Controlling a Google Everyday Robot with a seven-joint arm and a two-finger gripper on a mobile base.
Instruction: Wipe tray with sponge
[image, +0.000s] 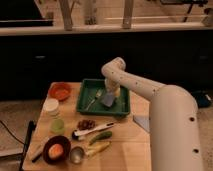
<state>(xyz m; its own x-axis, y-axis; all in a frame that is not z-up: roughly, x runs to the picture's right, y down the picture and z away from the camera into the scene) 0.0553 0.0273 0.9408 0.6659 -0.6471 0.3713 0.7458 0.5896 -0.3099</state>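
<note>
Gripper over the green rectangular plastic tray (86, 102)

The gripper (111, 96) sits inside the tray, on the small grey-blue rectangular sponge (108, 101); a metal fork (93, 98) lies beside it.

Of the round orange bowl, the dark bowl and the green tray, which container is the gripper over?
The green rectangular plastic tray: the gripper is down inside it at the grey-blue sponge. The round orange bowl sits left; the dark bowl sits at the table's front.
</note>
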